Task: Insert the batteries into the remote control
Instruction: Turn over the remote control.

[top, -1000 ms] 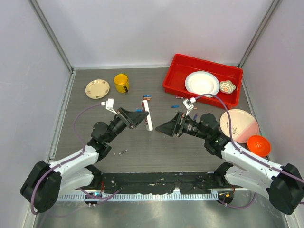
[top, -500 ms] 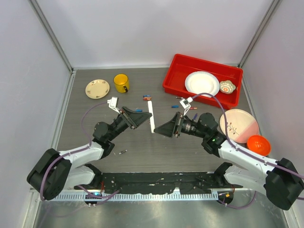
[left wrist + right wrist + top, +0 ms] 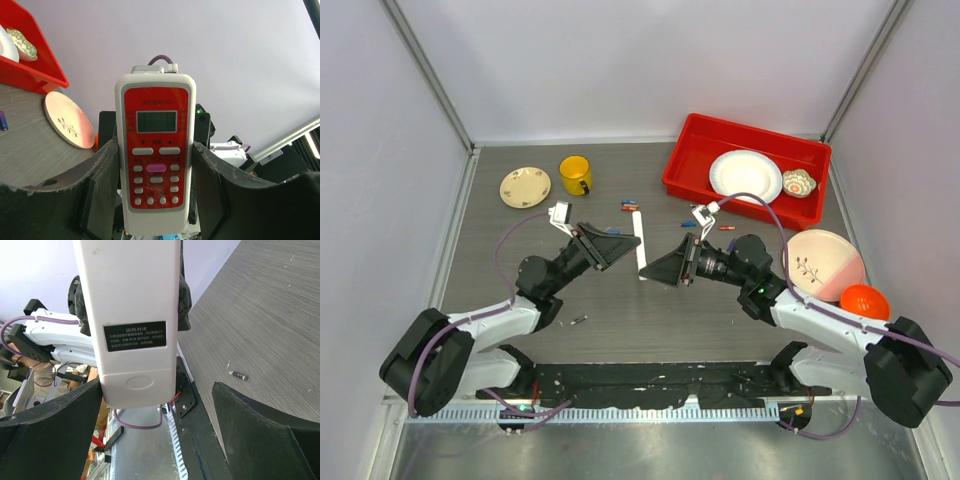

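Gripped clear of the grey wood-grain table [image 3: 620,330], near the centre of the overhead view: the small flat white plastic remote control with a red face and rows of white buttons [image 3: 156,150]. Seen edge-on from above, red face toward the left wrist camera, plain white back with a black label toward the right one. Pinched along both long edges by the left tool [image 3: 626,245], about half closed and firmly on it. Faced from 3 o'clock by the right tool [image 3: 658,272], spread wide, holding nothing, framing the lower end of the white back with a gap on the right side only.

No sign of an opened compartment: only a smooth back and an oval thumb dent below the label, so probably cover in place and nothing loaded. Left to do, by that reading: sliding the cover off, fetching cells, seating them, closing up.

Scattered on the table, the tiny thin cylindrical batteries in blue, red and orange [image 3: 630,206]: a few at 12 o'clock of the remote, more at 2 o'clock, a dark one alone toward 7 o'clock. None touched by either tool.

Further out: at 2 o'clock a red plastic tray [image 3: 685,165] with a white paper plate [image 3: 745,175] and a small patterned bowl [image 3: 799,183]; at 11 o'clock a yellow mug [image 3: 575,175]; at 3 o'clock a pink-and-white plate [image 3: 823,265].
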Motion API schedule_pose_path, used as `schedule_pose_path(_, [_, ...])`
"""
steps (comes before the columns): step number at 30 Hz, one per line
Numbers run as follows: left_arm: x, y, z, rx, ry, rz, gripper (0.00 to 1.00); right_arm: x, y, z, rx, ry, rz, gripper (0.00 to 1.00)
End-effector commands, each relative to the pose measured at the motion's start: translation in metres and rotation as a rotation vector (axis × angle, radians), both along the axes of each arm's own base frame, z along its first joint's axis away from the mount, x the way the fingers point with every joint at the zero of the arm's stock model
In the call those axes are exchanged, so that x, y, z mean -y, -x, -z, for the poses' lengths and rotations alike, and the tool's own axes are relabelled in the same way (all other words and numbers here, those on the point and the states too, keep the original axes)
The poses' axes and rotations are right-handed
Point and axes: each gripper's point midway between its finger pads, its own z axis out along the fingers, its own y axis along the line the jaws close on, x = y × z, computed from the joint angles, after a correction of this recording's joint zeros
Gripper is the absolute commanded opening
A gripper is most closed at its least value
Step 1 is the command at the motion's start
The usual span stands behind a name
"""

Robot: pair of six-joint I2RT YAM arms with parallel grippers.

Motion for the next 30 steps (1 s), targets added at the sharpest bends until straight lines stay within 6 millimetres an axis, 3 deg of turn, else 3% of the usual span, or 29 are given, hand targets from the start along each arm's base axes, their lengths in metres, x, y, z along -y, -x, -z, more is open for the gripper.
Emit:
schedule_pose_path(1, [-0.002,0.007,-0.031,0.094,0.076,0.024,0.0,-0.005,-0.002,-0.04,0.091,-0.106,-0.03,0.95])
schedule_pose_path(7, [-0.001,0.006,-0.03,0.093,0.083,0.026,0.0,-0.009,-0.001,-0.04,0.09,-0.106,-0.048,0.88])
schedule_pose_path(13, [-0.001,0.006,-0.03,0.097,0.092,0.028,0.0,-0.01,0.007,-0.038,0.083,-0.112,-0.101,0.64])
schedule_pose_path(21, [-0.003,0.009,-0.035,0.112,0.101,0.028,0.0,-0.011,0.016,-0.027,0.07,-0.103,-0.15,0.46])
schedule_pose_path(24, [-0.003,0.008,-0.032,0.103,0.093,0.027,0.03,-0.009,0.018,-0.029,0.082,-0.104,-0.151,0.34])
schedule_pose_path(25, [-0.002,0.007,-0.029,0.095,0.08,0.025,0.31,-0.008,0.018,-0.029,0.085,-0.095,-0.147,0.29])
schedule_pose_path(26, [0.0,0.003,-0.021,0.062,0.05,0.022,0.51,-0.008,0.016,-0.033,0.147,-0.08,-0.137,0.28])
schedule_pose_path(27, [0.001,0.001,-0.021,0.058,0.037,0.014,0.65,-0.007,0.012,-0.017,0.097,0.0,-0.115,0.26])
schedule_pose_path(28, [0.001,-0.002,-0.017,0.057,0.004,-0.005,0.81,-0.002,0.013,-0.022,0.139,0.027,-0.095,0.25])
schedule_pose_path(29, [0.003,-0.012,0.005,-0.027,-0.07,-0.033,0.91,-0.001,0.009,-0.031,0.177,0.055,-0.071,0.24])
schedule_pose_path(30, [0.0,-0.013,0.0,-0.024,-0.092,-0.055,0.99,0.005,0.004,-0.006,0.18,0.19,-0.041,0.23])
